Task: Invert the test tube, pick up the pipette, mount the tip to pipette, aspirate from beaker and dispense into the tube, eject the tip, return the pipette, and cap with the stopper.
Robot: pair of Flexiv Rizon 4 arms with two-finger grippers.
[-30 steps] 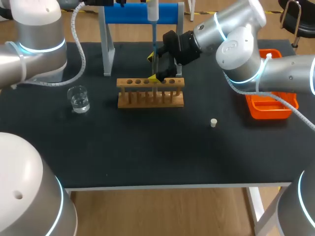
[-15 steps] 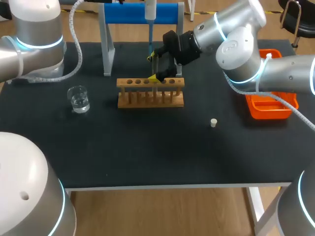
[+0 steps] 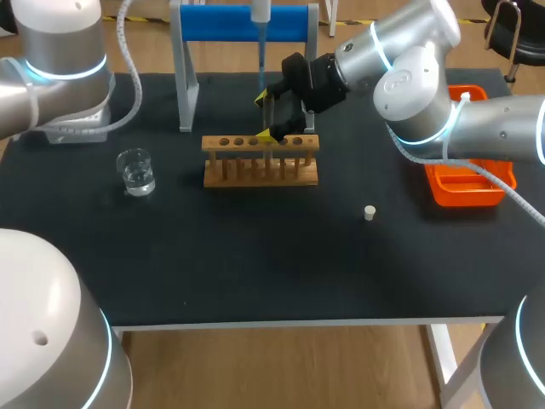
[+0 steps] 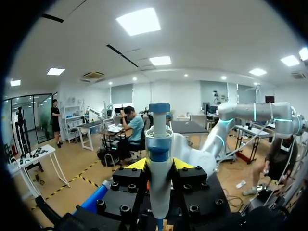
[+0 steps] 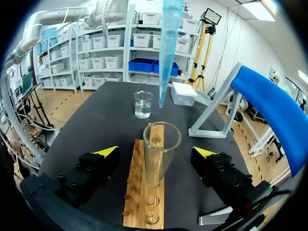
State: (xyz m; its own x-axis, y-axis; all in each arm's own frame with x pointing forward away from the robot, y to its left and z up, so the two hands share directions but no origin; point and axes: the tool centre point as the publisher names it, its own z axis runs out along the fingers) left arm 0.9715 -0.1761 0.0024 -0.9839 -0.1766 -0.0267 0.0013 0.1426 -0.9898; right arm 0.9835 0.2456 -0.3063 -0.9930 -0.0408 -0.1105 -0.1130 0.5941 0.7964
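Head view high behind robot, looking down on whole bench [image 3: 255, 256]. Left wrist view faces room, pipette [image 4: 159, 163] close up. Right wrist view low over test-tube rack [image 5: 156, 204] — rack, beaker [image 5: 143, 105] shared with head view.

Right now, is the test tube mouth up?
Yes, upright: the test tube stands in the wooden rack, its open rim on top.

I'm looking at a laboratory bench. On the black table [image 3: 255, 256] stand a wooden test-tube rack [image 3: 261, 159] holding a clear glass test tube [image 5: 161, 154] and, to the left, a small glass beaker [image 3: 136, 171] of clear liquid. A white-and-blue pipette [image 4: 159, 159] is up by the far blue-topped metal stand [image 3: 213, 23] (wet-chemistry kit throughout).
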